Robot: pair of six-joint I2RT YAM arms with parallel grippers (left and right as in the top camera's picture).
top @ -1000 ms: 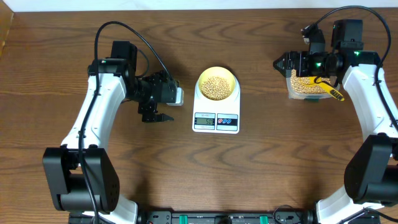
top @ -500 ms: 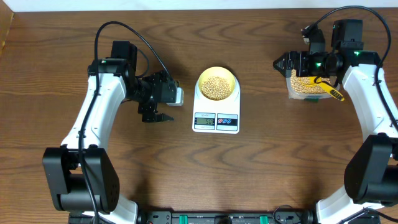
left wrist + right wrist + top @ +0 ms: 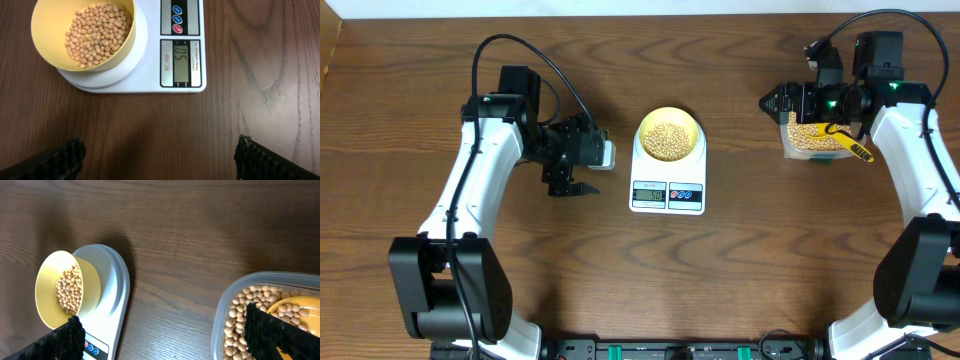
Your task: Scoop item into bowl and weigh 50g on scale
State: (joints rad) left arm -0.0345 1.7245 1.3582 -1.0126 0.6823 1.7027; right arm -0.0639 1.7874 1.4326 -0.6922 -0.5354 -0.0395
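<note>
Since 50 is shown on the scale [image 3: 150, 75] under the filled bowl [image 3: 46, 25], weighing is judged complete; left gripper [image 3: 160, 160] and right gripper [image 3: 165, 335] are found released, empty.

Brown wooden table [image 3: 740, 280] carries the scale [image 3: 667, 196] at centre; clear container [image 3: 786, 148] far right.

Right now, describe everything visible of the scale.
The scale is a flat white plastic kitchen scale lying level on the wooden table, near its middle. Its front panel carries a grey display reading 50, red SF-400 lettering, and three small round buttons, two blue and one red. A raised round platform at the back bears the pale yellow bowl, partly filled with tan beans. Only the bowl and table touch it.
</note>
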